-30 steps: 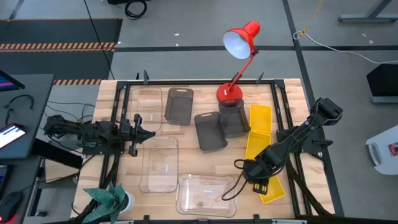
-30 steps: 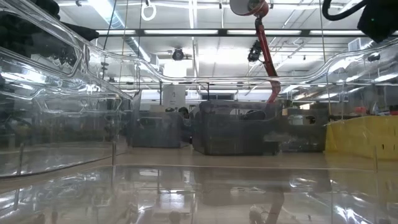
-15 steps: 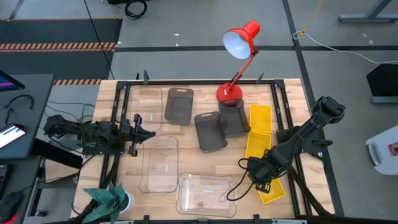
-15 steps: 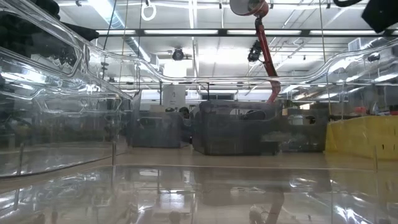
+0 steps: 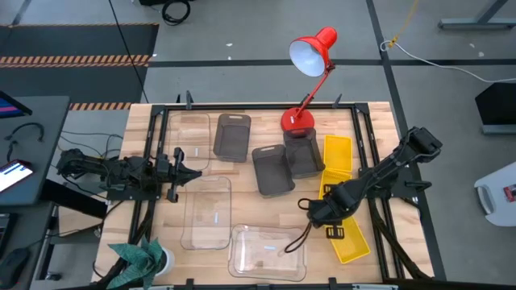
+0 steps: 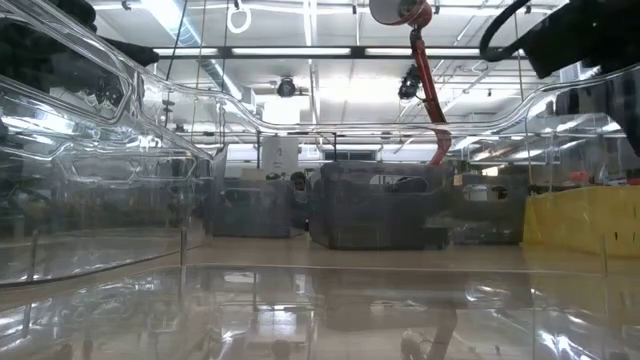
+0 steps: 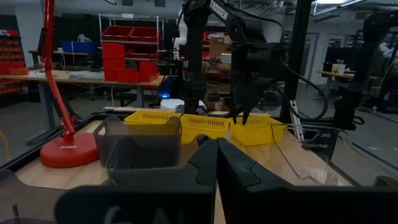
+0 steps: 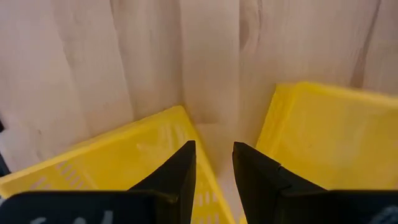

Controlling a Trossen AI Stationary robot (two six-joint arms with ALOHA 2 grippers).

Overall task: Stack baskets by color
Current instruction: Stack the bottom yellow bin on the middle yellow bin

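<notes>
Your right gripper (image 8: 213, 163) hangs over the bare strip of surface (image 8: 155, 56) between two of the yellow baskets (image 5: 336, 167) (image 5: 348, 238), jaws parted and holding nothing, probably lined up to grab one rim for stacking. Your left gripper (image 7: 216, 163) waits closed at the surface's left edge. The low view shows the grey baskets (image 5: 272, 170) through clear baskets (image 5: 268, 250).

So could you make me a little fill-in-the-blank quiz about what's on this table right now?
1. The desk lamp at the table's far edge is coloured ____.
2. The right gripper hovers beside the shallow plastic baskets coloured ____.
3. The left gripper, waiting at the table's left side, has its jaws ____.
4. The dark grey plastic baskets number ____.

Missing words: red; yellow; shut; three
</notes>
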